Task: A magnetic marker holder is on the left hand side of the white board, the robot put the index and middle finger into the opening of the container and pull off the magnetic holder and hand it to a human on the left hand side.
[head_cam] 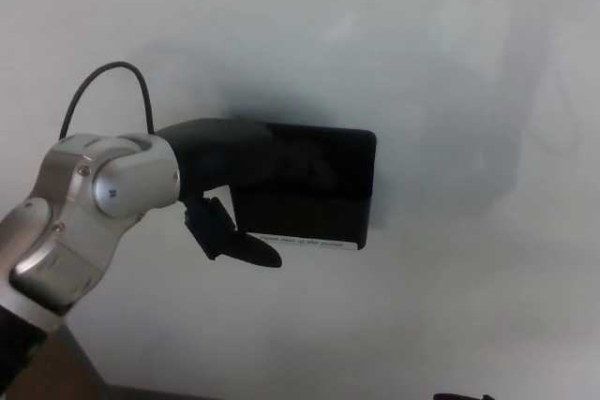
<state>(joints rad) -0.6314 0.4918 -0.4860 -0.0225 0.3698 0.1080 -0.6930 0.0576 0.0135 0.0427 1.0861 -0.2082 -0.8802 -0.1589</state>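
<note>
One hand only in clear view: the left hand [246, 168], reaching in from the left of the frame, silver wrist and a looped black cable [111, 83] behind it. The black magnetic marker holder [319, 189] sits mid-frame, flat against the whiteboard [450, 63], white label strip [303, 243] along its lower edge. The two upper fingers [298, 158] reach over the holder's top where the opening should be, black against black, so how deep they sit cannot be told. The thumb [242, 245] curls under the lower left corner, so the hand reads as grasping the holder. Holder appears still seated on the board. Step in hand, by my reading: hooking and securing the grip, pull-off not yet done. Next move likely calls for a firm pull straight away from the board to break the magnet, then a swing toward frame left for the handover. No person visible.
</note>
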